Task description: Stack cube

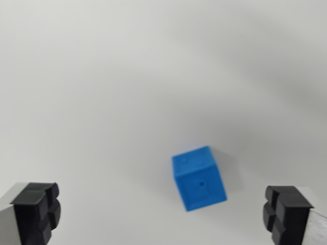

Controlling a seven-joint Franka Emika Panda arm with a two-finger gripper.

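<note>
A blue cube (198,178) lies on the white surface, a little right of centre in the lower half of the wrist view, turned at a slight angle with a small dot on its front face. My gripper (162,214) is open, with its black fingertips (37,210) at the bottom corners of the view. The cube sits just ahead of the gap between the fingers, closer to the right one, and touches neither. Nothing is held. No second cube is in view.
The plain white surface (102,76) fills the whole view, with soft grey shadows across the upper right.
</note>
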